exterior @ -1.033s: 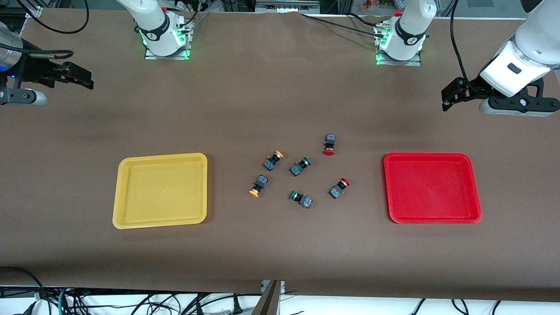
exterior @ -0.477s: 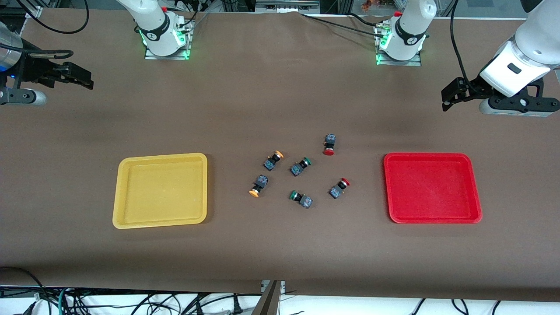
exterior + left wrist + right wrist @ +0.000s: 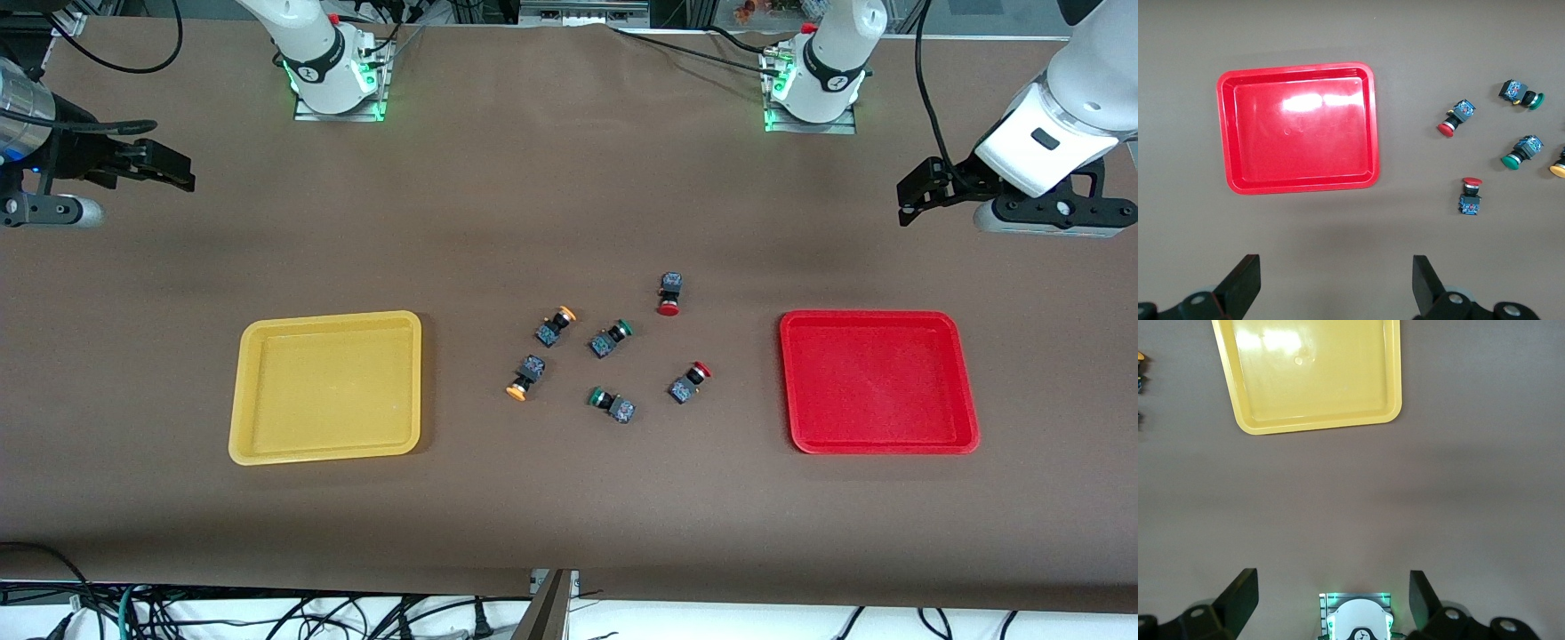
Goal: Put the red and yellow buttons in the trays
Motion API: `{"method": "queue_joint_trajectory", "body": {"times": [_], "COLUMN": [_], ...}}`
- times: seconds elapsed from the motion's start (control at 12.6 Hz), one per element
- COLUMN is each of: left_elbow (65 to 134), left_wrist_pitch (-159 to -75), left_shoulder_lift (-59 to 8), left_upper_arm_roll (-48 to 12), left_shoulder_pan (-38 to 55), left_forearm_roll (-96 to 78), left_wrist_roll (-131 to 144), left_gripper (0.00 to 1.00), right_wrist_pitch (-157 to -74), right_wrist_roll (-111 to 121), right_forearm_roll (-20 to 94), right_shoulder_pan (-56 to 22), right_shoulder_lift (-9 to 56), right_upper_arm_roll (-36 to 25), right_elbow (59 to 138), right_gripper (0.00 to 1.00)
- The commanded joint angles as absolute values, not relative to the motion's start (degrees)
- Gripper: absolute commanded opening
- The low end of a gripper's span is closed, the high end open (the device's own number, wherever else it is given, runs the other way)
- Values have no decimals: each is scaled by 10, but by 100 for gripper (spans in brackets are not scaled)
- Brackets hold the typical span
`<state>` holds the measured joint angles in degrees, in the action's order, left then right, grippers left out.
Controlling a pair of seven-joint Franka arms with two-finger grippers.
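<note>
A brown matte table (image 3: 569, 178) is filling the scene, and 2 shallow glossy plastic trays with rounded corners and raised rims are lying on it: the yellow tray (image 3: 327, 387) toward the right arm's end and the red tray (image 3: 878, 382) toward the left arm's end, each with its long side running along the table's length. The left gripper (image 3: 909, 197) is hanging over bare table at the left arm's end with its fingers (image 3: 1245, 285) spread wide, holding nothing; the right gripper (image 3: 173, 169) is hanging over bare table at the right arm's end, its fingers (image 3: 1238, 597) also spread wide and holding nothing. Between the trays 6 tiny push-buttons with dark blocky bodies and round caps are lying on their sides. The red button (image 3: 669, 294), farthest from the front camera, is pointing its cap toward that camera; the other red button (image 3: 689, 382) is aiming its cap up-table toward the red tray. 1 yellow button (image 3: 556, 325) is pointing away from the camera, the other yellow button (image 3: 524, 378) toward it. 2 green buttons (image 3: 611, 339) are lying among them.
</note>
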<state>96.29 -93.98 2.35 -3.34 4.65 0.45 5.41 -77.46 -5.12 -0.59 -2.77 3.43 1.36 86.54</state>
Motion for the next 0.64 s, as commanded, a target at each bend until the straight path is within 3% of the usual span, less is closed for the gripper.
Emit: {"method": "queue_joint_trajectory", "body": {"times": [0.0,0.56], "left_elbow": [958,958], "left_wrist_pitch": [-931,-931], "left_shoulder_lift": [28,27], "left_upper_arm_roll": [-36,-36], "left_shoulder_pan": [47,47], "left_forearm_roll": [18,17], "left_wrist_roll": [49,49], "left_gripper": [100,100], "right_wrist_pitch": [-774,-784], "right_wrist_roll": [-47,-46], "right_forearm_roll": [-13,-9], "right_shoulder_pan": [-30,-33], "right_shoulder_lift": [57,62], "right_upper_arm_roll": [18,20], "right_elbow": [857,857], "right_gripper": [100,100]}}
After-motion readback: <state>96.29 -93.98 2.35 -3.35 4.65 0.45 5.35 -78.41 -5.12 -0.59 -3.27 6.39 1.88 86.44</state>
